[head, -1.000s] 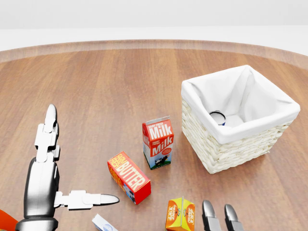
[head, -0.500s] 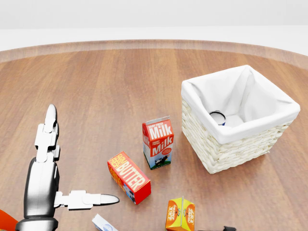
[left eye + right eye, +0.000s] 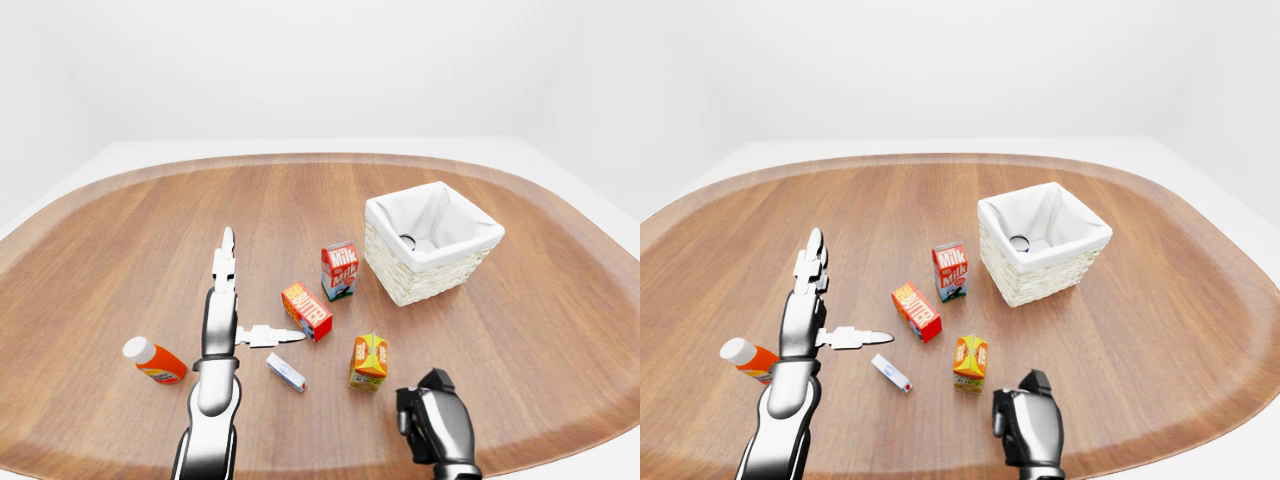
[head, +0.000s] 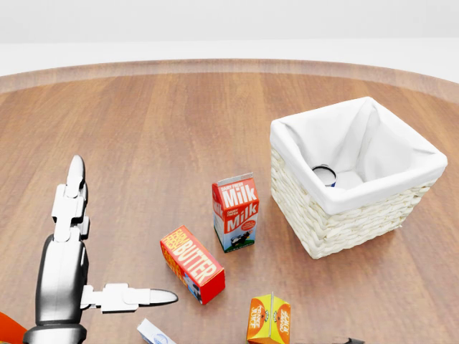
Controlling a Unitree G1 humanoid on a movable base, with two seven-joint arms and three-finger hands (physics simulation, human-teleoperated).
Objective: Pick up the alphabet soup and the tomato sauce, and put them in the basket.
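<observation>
Since a second ago, right hand [image 3: 437, 425] has dropped below the head view — fingers curled closed, empty. Left hand [image 3: 225, 300] stays spread open. One can [image 4: 325, 174] lies inside the basket [image 4: 337, 222] — label unreadable.

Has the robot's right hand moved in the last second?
Yes. A second ago its fingers poked up at the head view's bottom edge, right of the orange carton; now the right hand has dropped almost out of that view, while carton and basket stayed put.

Head view sits close, angled down at the table [image 4: 143, 129]; both eye views look wider from higher, and all three share the basket [image 3: 432, 265] and milk carton [image 3: 949, 271].
</observation>
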